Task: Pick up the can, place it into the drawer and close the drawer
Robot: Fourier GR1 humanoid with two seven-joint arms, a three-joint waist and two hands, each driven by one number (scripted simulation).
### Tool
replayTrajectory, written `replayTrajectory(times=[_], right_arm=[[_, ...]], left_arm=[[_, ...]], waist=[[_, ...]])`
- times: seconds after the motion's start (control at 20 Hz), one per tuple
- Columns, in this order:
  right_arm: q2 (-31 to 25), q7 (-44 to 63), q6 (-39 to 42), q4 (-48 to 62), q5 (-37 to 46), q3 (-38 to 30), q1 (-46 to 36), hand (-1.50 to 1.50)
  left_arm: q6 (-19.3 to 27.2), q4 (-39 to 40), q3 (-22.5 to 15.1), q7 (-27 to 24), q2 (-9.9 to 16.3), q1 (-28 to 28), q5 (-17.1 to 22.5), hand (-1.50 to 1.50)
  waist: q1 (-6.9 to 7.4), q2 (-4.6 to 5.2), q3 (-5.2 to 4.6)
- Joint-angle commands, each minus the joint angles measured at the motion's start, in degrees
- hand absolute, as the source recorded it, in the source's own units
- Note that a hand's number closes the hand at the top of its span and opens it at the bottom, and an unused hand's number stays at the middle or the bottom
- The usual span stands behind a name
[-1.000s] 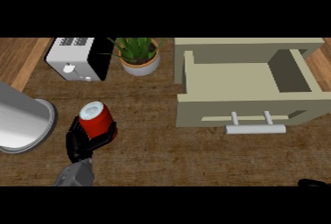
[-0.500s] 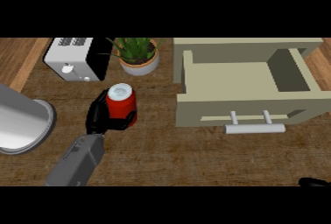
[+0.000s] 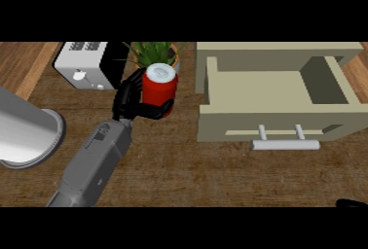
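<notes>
A red can (image 3: 159, 88) with a white top is held upright above the counter, left of the drawer. My left hand (image 3: 135, 103) is curled round its left side and lower part, its grey forearm running down to the lower left. The beige drawer (image 3: 277, 124) stands pulled open at the right, its inside bare, with a pale bar handle (image 3: 285, 144) on its front. Only a dark tip of my right hand (image 3: 351, 203) shows at the lower right corner.
A white toaster (image 3: 86, 65) sits at the back left, a potted plant (image 3: 155, 51) just behind the can. A large grey metal pot (image 3: 23, 132) stands at the left edge. Wooden counter lies open in front of the drawer.
My left hand has carried the can up and to the right, from beside the grey pot toward the drawer. The forearm has stretched out further. The drawer has not moved.
</notes>
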Motion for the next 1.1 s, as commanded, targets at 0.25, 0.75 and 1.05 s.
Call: replayTrajectory(times=[0.25, 0.75, 1.05], right_arm=[[-1.0, 1.5, 0.2, -1.2, -2.3, -2.4, -0.3, -1.50], [-0.2, 2.9, -1.2, -2.5, 0.1, -0.4, -1.8, -1.50], [1.9, 4.3, -3.0, -3.9, 5.6, 4.0, -1.7, -1.50]], left_arm=[[5.0, -12.8, -1.7, 16.9, -1.5, -7.0, -2.5, 1.50], [11.5, -13.3, -2.2, 30.0, -4.3, -22.0, -7.5, 1.50], [12.6, -6.3, 0.1, 32.0, -5.4, -31.7, -7.4, 1.50]], waist=[[0.07, -0.03, 0.00], [-0.41, 0.09, 0.00], [-0.64, 0.20, -0.01]])
